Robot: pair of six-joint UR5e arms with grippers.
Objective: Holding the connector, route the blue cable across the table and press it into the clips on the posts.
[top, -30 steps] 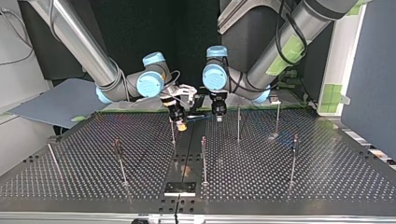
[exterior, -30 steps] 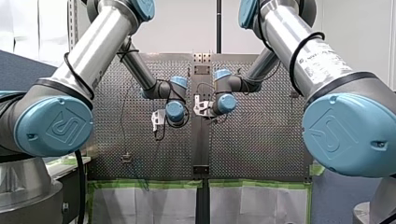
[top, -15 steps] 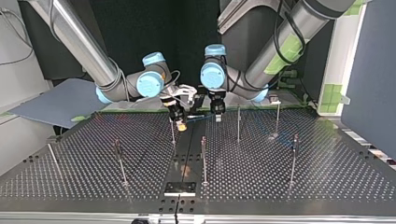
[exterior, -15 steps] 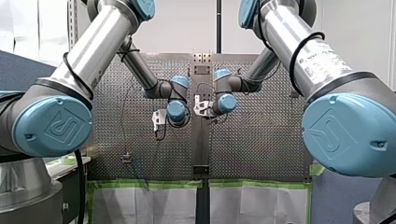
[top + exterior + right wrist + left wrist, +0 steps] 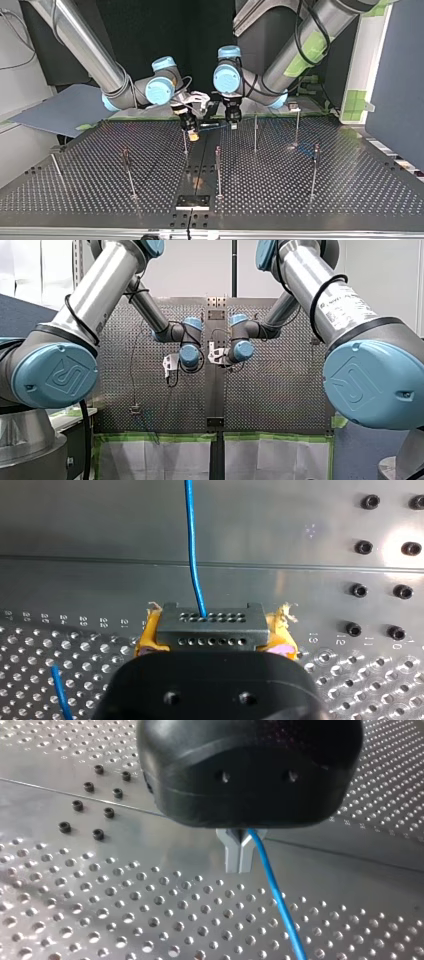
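**Top view.** Perforated table (image 5: pixel 320 200) with a plain metal strip (image 5: pixel 200 165) running from near to far down its middle. Thin upright posts (image 5: pixel 218 170) stand on both sides of the strip. My right arm comes in at this view's left and my left arm at its right. Both grippers hang over the far part of the strip, near each other but apart. A short stretch of the blue cable (image 5: pixel 214 127) spans the gap between them, above the table.

**Right wrist view.** My right gripper (image 5: pixel 212 630) is clamped on the connector (image 5: pixel 210 622), a dark grey block with 2 rows of small holes in its front face. The 2 yellow pads (image 5: pixel 150 635) press against its 2 sides. The cable enters a hole in the upper row and runs straight ahead over the plain strip. Black screw heads (image 5: pixel 362 547) sit in the strip beside it.

**Left wrist view.** My left gripper (image 5: pixel 240 852) has its 2 metal fingers (image 5: pixel 232 855) drawn together. The cable comes out at their seam, pinched there, and runs onward above the perforated surface.

**Front view.** The 2 wrists face each other over the middle of the table. The fingers are hidden behind them.
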